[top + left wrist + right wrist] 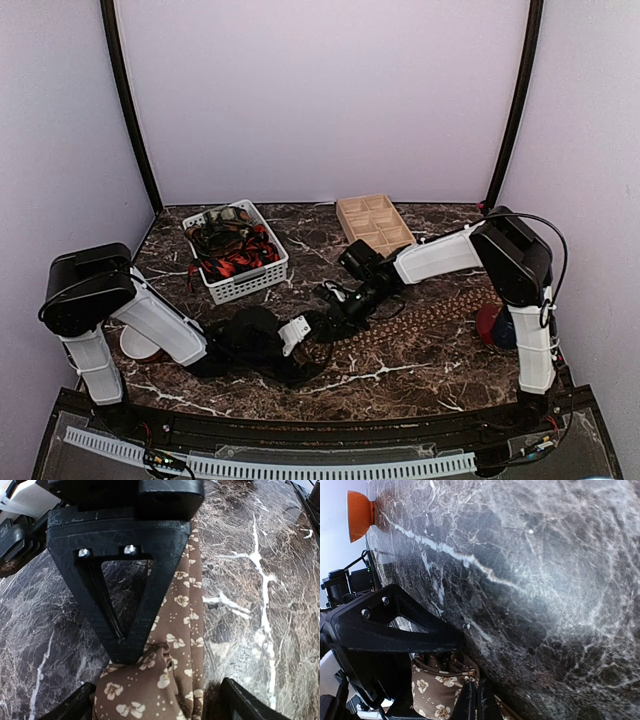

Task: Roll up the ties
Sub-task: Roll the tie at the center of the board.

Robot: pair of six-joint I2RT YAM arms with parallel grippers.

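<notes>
A brown tie [430,315] with small tan flowers lies stretched across the marble table, from the centre toward the right. Its near end is wound into a small roll [145,690]. My left gripper [303,332] is open, and the roll sits between its fingers [75,707], touching the left one. My right gripper [338,312] is shut, its tips pinching the tie at the roll [432,690]. In the left wrist view it shows as a black triangular finger [125,580] pointing down onto the roll. Other red-and-black ties fill a white basket [243,285].
A wooden compartment box [375,224] stands at the back centre. A red and blue object [493,322] sits by the right arm's base. A white bowl [133,345] lies under the left arm. Black cables bunch around the left wrist [250,340].
</notes>
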